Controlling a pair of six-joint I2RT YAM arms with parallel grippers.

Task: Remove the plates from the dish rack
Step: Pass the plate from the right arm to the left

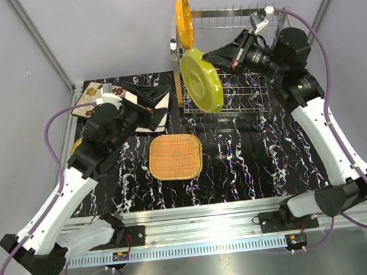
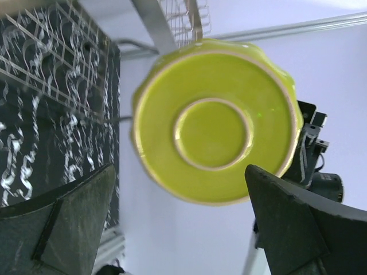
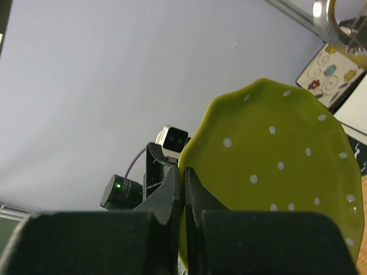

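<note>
the task is judged to be past its middle. a wicker plate [image 1: 175,156] is laid flat on the desk [image 1: 252,163], and a floral square plate [image 1: 97,94] and a white square plate [image 1: 157,118] are seen at the far left of the desk, partly overlapped. a green plate [image 1: 202,81] is held on edge at the left end of the dish rack [image 1: 232,96], its rim pinched between the closed fingers of the right tool [image 3: 183,177]; it appears lifted off the prongs, though that is not certain. the left tool [image 2: 183,229] is spread wide and holds nothing, and the underside of the green plate is faced by it from near. an orange plate [image 1: 184,19] stands upright at the top left corner of the rack and is yet to be taken.

part of the upper tier is covered by the right arm, so it cannot be told whether more plates are kept there. a yellowish edge [image 1: 76,147] is glimpsed under the left arm, and what it belongs to cannot be made out. how many plates are stacked at the left is hidden by the left tool.
</note>
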